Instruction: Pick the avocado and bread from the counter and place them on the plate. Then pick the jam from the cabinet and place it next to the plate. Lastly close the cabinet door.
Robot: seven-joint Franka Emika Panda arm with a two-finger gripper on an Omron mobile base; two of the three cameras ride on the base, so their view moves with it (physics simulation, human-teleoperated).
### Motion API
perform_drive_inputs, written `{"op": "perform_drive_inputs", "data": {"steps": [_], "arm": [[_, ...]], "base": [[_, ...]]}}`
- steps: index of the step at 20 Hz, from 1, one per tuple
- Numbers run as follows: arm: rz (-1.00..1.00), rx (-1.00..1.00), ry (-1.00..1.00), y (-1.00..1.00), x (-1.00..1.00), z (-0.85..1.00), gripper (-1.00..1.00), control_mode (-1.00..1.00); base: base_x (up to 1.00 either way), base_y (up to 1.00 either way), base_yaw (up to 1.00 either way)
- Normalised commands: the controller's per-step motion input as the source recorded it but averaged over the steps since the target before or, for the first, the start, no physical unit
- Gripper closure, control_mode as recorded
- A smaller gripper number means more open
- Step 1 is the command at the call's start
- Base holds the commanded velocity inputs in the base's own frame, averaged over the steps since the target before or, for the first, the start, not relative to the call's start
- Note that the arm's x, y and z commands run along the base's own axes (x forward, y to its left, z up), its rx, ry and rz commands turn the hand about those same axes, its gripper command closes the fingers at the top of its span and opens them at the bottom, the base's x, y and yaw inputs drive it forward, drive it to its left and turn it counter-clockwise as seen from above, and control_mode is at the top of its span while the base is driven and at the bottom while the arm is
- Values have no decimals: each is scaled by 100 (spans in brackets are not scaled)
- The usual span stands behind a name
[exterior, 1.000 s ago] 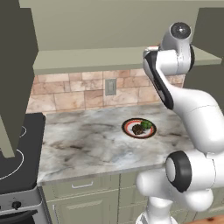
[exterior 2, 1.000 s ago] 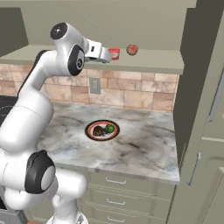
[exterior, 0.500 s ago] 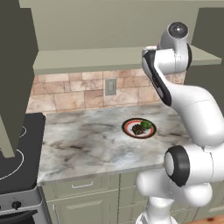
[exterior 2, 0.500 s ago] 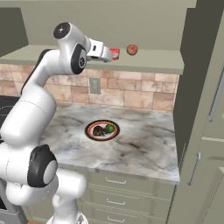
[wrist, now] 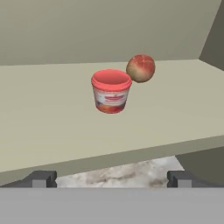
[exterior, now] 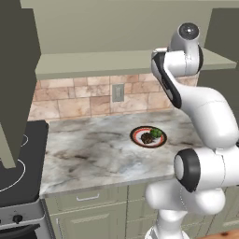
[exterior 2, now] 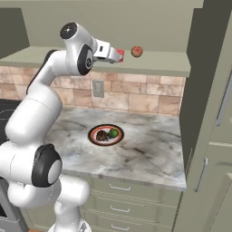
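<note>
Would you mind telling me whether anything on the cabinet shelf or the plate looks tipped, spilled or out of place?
Nothing stands out. The jam stands upright on the cabinet shelf with its lid on, a reddish apple-like ball just behind it. The avocado and bread sit on the plate, nothing spilled.

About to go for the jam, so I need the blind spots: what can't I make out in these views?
- Jam: label too small to read in the hand view.
- Jam in the right base view: mostly hidden by the gripper.
- Plate motif: covered by the bread and avocado.
- Cabinet door: cut off by the left base view's edge.
</note>
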Motion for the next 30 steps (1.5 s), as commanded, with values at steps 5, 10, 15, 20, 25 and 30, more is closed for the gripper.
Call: {"op": "perform_drive_inputs", "data": {"steps": [5,10,15,20,25,30], "arm": [[0,0,1,-4,15,-1,-100,-100],[0,0,3,-3,19,-1,-100,-100],[0,0,4,-6,20,-2,-100,-100],[0,0,2,-6,18,-4,-100,-100],[0,0,1,-5,13,-6,-100,-100],[0,0,1,-2,14,-9,-100,-100]], "base": [[0,0,0],[0,0,0],[0,0,0],[0,0,0],[0,0,0],[0,0,0]]}}
